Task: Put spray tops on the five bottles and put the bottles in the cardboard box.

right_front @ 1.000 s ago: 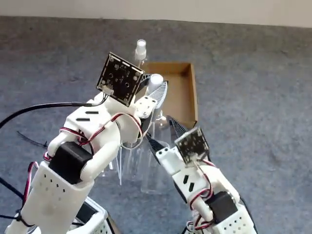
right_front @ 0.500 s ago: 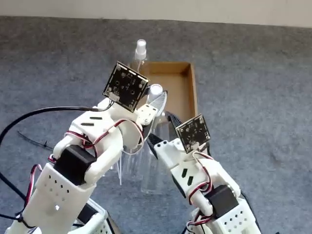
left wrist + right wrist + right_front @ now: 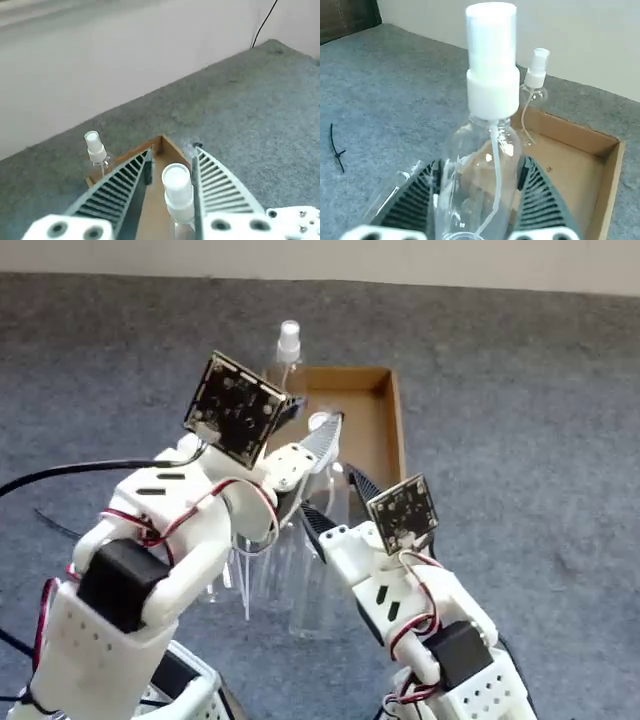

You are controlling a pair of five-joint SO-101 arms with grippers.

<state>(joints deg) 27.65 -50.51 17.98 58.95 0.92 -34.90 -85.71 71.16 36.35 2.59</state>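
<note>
Carpeted room: grey carpet (image 3: pixel 520 390), pale wall (image 3: pixel 100 75).

We count two robot arms, a left arm (image 3: pixel 150 560) and a right arm (image 3: pixel 410 590). There is one cardboard box (image 3: pixel 370 420). Two clear bottles wear tops, a near bottle (image 3: pixel 480 170) and a far bottle (image 3: pixel 532 97), and at least one more white spray top lies loose. More clear bottles (image 3: pixel 300 590) crowd between the arms, and we cannot tell their number. We count one black cable tie (image 3: pixel 336 150).
</note>
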